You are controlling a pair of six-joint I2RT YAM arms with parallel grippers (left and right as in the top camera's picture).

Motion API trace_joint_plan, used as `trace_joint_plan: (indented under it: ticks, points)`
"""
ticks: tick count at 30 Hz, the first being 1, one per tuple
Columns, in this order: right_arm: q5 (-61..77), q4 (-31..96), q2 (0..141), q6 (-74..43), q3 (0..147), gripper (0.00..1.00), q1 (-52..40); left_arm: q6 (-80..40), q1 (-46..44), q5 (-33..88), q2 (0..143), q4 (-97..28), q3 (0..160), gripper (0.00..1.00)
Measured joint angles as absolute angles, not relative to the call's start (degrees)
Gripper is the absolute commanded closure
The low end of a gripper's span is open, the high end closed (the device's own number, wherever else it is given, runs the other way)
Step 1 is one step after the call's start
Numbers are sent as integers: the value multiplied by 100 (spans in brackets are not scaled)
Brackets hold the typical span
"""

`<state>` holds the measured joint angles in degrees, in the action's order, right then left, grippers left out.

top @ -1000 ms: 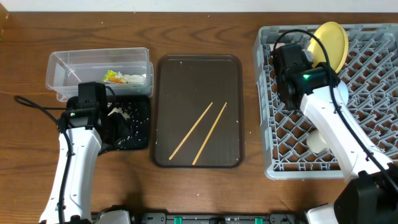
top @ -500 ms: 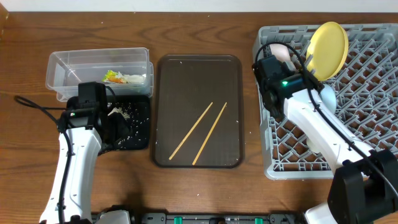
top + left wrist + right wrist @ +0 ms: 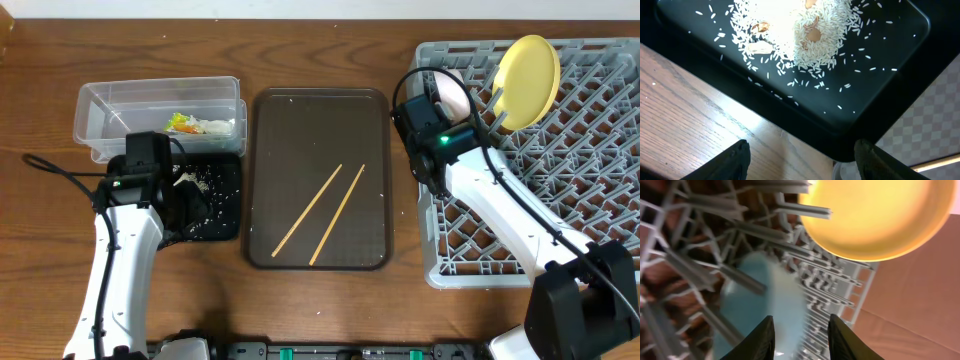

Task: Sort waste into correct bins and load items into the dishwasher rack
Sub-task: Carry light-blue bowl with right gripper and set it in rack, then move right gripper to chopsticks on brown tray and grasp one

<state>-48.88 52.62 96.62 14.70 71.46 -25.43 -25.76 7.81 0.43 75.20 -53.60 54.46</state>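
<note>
Rice [image 3: 812,40] lies heaped in the black tray [image 3: 890,90], the heap cut off by the wrist view's top edge; overhead the left arm [image 3: 125,240] hides much of that tray. The left gripper [image 3: 805,161] hangs over the tray's rim, fingers wide apart, empty. The right gripper [image 3: 801,339] is over the rack [image 3: 580,180], fingers parted with nothing between them; behind them a blurred blue bowl [image 3: 755,305] sits among the pegs below the upright plate [image 3: 875,215]. Chopsticks [image 3: 320,213] lie on the brown tray [image 3: 300,140].

You see a yellow plate [image 3: 528,68], a grey lattice rack [image 3: 590,230], a light blue bowl [image 3: 747,312], whitish rice [image 3: 805,35] speckling the black tray [image 3: 900,95], and pale wooden chopsticks [image 3: 307,211] against the dark brown tray [image 3: 300,130].
</note>
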Motion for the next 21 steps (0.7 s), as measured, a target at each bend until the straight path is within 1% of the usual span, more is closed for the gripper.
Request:
trace_joint_plan:
  ticks: [4, 8, 10, 13, 14, 16, 18, 20, 21]
  points:
    - [-4700, 5260, 9662, 1356, 7146, 63, -2543, -2576, 784, 43, 7520, -5360, 5446, 30]
    - [-4523, 5258, 9651, 1190, 7146, 61, -2543, -2576, 781, 43, 7520, -5360, 5446, 30]
    - [-4193, 5221, 9583, 1109, 7146, 55, -2541, -2576, 781, 43, 7520, -5360, 5446, 30]
    - [-3586, 5063, 9371, 1035, 7172, 42, -2541, -2576, 781, 43, 7520, -5358, 5446, 30]
    - [-3389, 4989, 9292, 1007, 7196, 41, -2541, -2576, 781, 43, 7520, -5358, 5446, 30]
    - [-2917, 4783, 9115, 974, 7253, 40, -2543, -2574, 784, 43, 7520, -5360, 5446, 30]
    - [-2228, 4550, 8906, 910, 7330, 43, -2550, -2576, 784, 43, 7520, -5360, 5446, 30]
    - [-1605, 4401, 8785, 814, 7373, 47, -2576, -2574, 781, 43, 7520, -5360, 5446, 30]
    - [-1313, 4359, 8757, 753, 7393, 47, -2598, -2576, 784, 43, 7520, -5360, 5446, 30]
